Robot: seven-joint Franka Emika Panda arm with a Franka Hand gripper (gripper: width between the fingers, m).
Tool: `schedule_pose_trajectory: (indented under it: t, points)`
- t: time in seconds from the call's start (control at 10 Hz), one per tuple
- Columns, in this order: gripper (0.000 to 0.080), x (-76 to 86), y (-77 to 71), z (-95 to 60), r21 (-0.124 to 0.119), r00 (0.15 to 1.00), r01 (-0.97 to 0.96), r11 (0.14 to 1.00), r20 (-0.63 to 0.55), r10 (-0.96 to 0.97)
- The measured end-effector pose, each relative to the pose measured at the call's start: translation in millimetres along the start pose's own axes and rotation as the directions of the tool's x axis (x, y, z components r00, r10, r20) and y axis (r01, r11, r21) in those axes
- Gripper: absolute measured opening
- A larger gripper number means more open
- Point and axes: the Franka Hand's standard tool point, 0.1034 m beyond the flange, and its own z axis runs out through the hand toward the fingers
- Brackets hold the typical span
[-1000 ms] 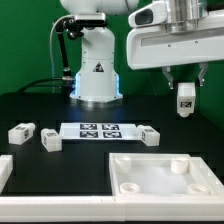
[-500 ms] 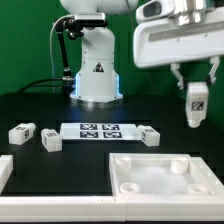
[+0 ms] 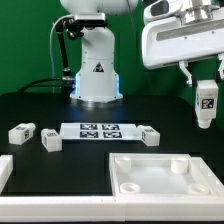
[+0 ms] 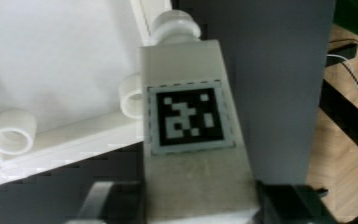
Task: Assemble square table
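Observation:
My gripper (image 3: 204, 90) is shut on a white tagged leg (image 3: 206, 104) and holds it upright in the air at the exterior view's right, above and behind the square slab (image 3: 160, 178). The slab lies with its rimmed recessed underside up at the front right. In the wrist view the leg (image 4: 188, 110) fills the middle with its black-and-white tag facing the camera, dark fingers (image 4: 295, 203) at either side, and the slab (image 4: 51, 90) lies to its left. Three more legs (image 3: 20, 133) (image 3: 51, 142) (image 3: 149, 136) lie on the black table.
The marker board (image 3: 98, 131) lies between the loose legs. The white domed robot base (image 3: 97, 70) stands behind it. A white piece (image 3: 4, 172) sits at the front left edge. A green backdrop closes the back.
My gripper has carried the leg toward the exterior view's right and slightly up over the last second. The slab and the other legs have not moved.

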Motion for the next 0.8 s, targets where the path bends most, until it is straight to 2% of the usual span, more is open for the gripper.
schedule_pose_trajectory:
  t: [0.1, 0.2, 0.3, 0.7, 0.8]
  points:
    - [0.0291, 14.5, 10.9, 1.5, -0.015, 0.998, 0.061, 0.998, -0.007, -0.061]
    - [0.0291, 37.8, 7.3, -0.8, -0.018, 0.993, 0.107, 0.994, -0.039, -0.107]
    - [0.0291, 48.4, -4.9, -4.9, -0.007, 0.991, 0.118, 0.993, -0.056, -0.118]
    - [0.0291, 44.6, -2.7, -1.4, -0.008, 0.991, 0.120, 0.993, -0.053, -0.121]
    - [0.0291, 49.3, 3.0, 4.9, -0.010, 0.986, 0.138, 0.990, -0.097, -0.139]
